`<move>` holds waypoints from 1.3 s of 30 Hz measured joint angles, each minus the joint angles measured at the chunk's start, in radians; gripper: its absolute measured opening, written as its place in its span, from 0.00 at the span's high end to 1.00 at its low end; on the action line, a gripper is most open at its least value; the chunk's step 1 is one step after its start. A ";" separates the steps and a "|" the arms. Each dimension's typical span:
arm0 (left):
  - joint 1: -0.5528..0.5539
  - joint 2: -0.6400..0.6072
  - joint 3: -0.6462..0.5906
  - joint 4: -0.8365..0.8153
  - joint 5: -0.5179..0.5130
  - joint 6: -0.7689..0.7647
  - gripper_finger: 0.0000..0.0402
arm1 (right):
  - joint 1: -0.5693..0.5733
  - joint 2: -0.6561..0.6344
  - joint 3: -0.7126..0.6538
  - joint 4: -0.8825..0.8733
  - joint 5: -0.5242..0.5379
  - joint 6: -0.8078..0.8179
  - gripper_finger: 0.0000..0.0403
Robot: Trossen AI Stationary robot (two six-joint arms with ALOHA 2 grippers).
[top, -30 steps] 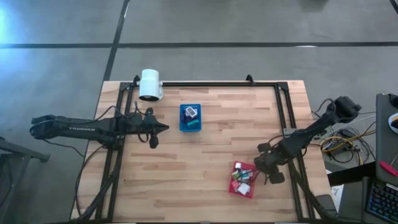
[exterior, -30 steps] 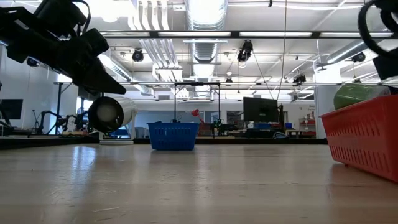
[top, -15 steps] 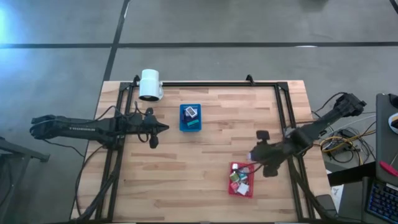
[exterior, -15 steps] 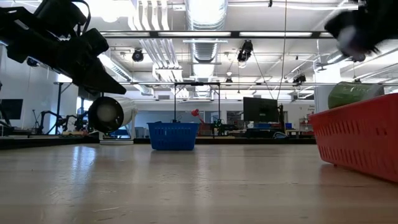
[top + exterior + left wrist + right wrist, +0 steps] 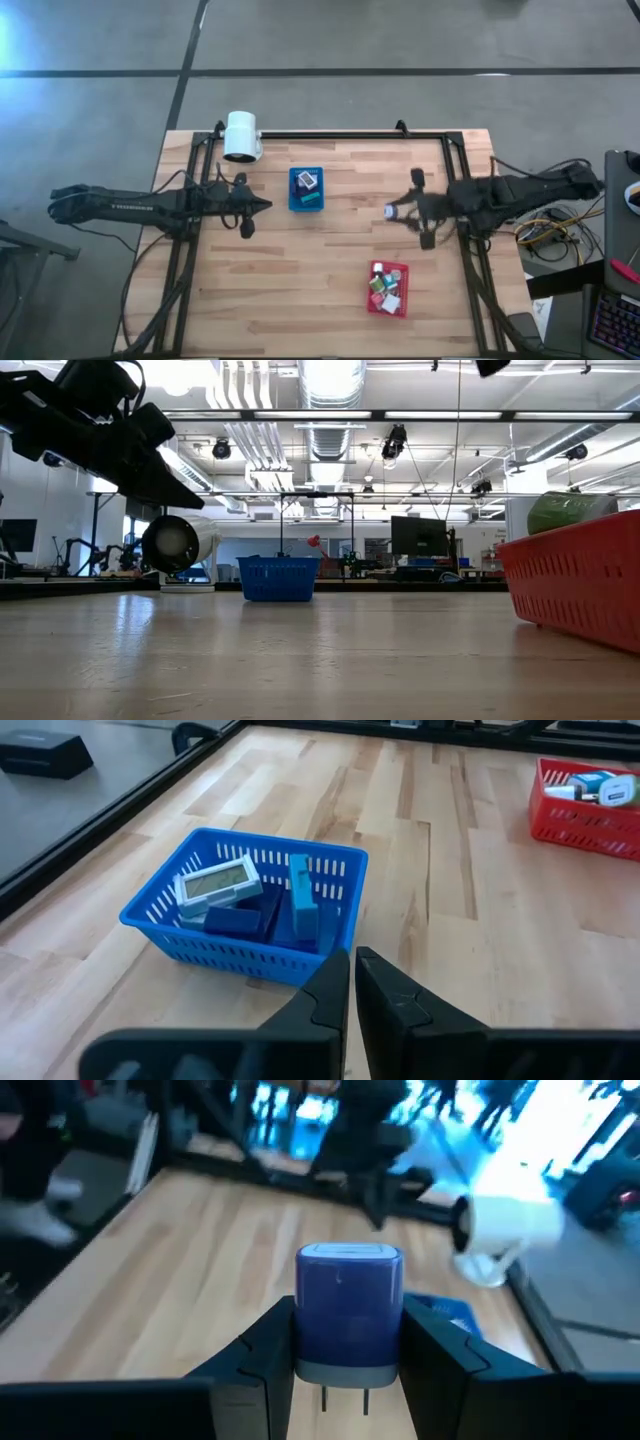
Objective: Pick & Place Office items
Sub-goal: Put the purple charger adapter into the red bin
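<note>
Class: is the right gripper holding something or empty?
Holding: the right gripper has its fingers clamped on a small blue plug adapter.

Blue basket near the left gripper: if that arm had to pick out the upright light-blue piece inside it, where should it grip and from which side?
Grip the light-blue piece by its two broad flat faces near its top edge, coming straight down from above. It stands on edge above the darker items beside it, and the blue basket walls block any sideways approach. The left gripper, now shut, would need to open first.

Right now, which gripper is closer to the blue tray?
Left. The left gripper waits shut just beside the blue tray. The right gripper, holding a blue plug adapter, is farther off on the tray's other side.
</note>
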 joint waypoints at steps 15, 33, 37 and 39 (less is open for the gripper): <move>0.000 -0.002 0.000 0.006 0.004 0.054 0.93 | -0.377 -0.205 -0.328 0.441 -0.328 -0.048 0.68; 0.000 -0.002 0.000 -0.002 0.004 0.063 0.93 | -0.383 -0.669 -0.696 0.658 -0.278 -0.024 0.68; 0.000 -0.002 0.000 -0.002 0.004 0.074 0.93 | -0.387 -0.722 -0.787 0.752 -0.261 -0.039 0.68; 0.000 -0.002 0.000 -0.002 0.004 0.075 0.93 | -0.390 -0.746 -0.803 0.768 -0.254 -0.039 0.68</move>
